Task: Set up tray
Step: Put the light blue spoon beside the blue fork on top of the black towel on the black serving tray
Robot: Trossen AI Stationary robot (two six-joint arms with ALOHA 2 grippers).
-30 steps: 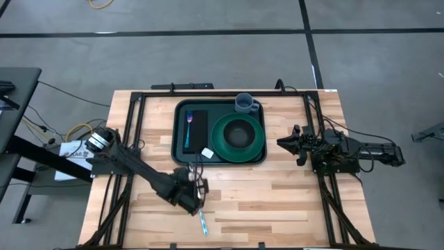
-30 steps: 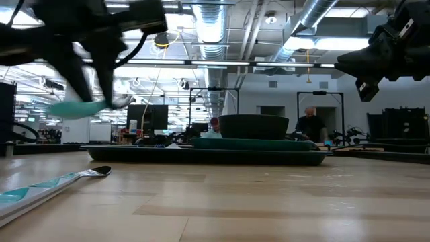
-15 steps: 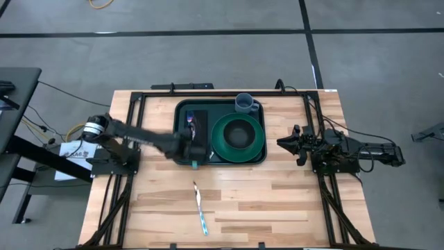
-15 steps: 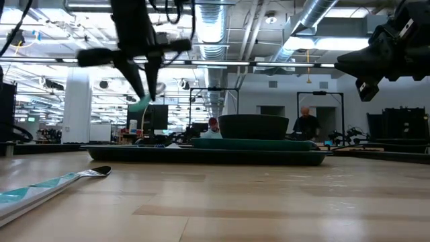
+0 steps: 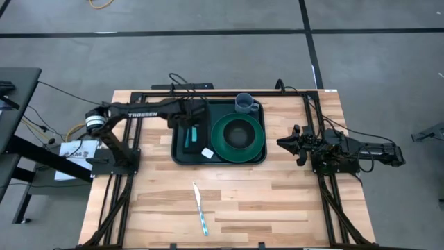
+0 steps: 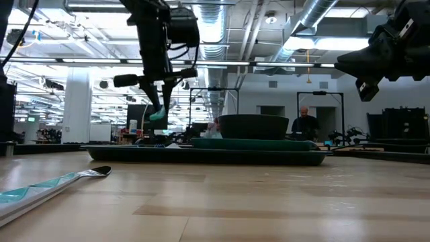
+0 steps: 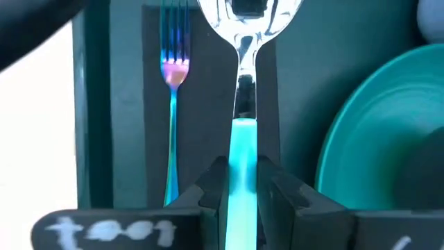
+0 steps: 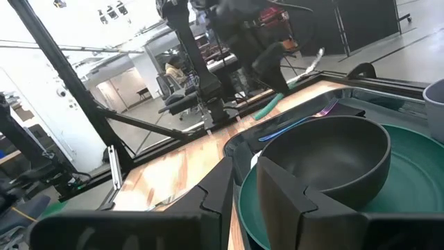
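My left tool (image 7: 241,198) is pinching the spoon (image 7: 243,104) right beside the fork (image 7: 173,104) below it; a crooked drop onto the tray (image 5: 179,154) lands across it

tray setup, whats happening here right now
The left end effector is shut on a teal-handled spoon, holding it above the black mat in the dark green tray, beside the fork already lying there. A green plate with a dark bowl and a grey cup sit in the tray. A knife lies on the table. The right end effector waits off to the side.
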